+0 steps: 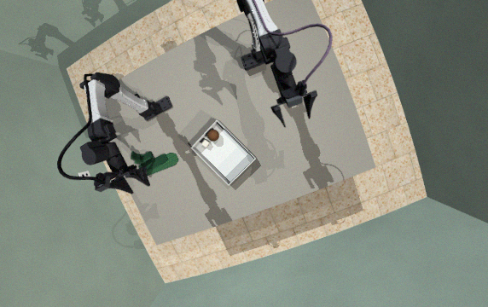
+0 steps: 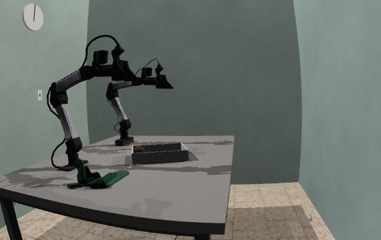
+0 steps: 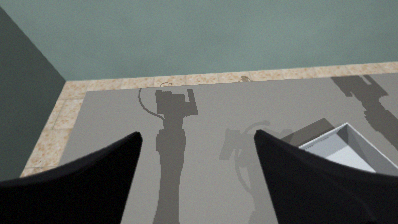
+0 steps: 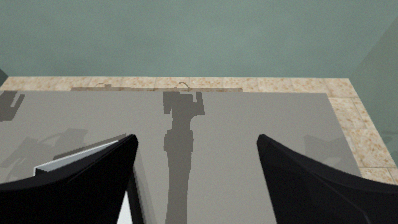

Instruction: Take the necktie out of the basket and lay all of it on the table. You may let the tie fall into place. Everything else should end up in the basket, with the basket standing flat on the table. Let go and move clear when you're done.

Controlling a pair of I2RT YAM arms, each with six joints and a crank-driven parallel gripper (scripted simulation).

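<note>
The green necktie (image 1: 165, 163) (image 2: 116, 178) lies bunched on the table (image 1: 180, 209) (image 2: 184, 190), outside the basket, with one fold standing up. The grey-white basket (image 1: 227, 150) (image 2: 160, 157) (image 3: 350, 156) (image 4: 75, 155) stands flat on the table. A brown ball (image 1: 212, 135) (image 2: 139, 149) and a small whitish block (image 1: 205, 143) are in one end of it. My left gripper (image 1: 297, 121) (image 2: 172, 87) (image 3: 198, 133) is open and empty, high above the table, beyond the basket from the tie. My right gripper (image 1: 141, 188) (image 2: 136, 80) (image 4: 197, 137) is open and empty, high up, clear of the tie.
The right arm's base (image 1: 157, 108) (image 2: 72, 165) stands close to the tie. The left arm's base (image 1: 253, 61) (image 2: 124, 141) is on the other side of the basket. Dark arm shadows cross the table.
</note>
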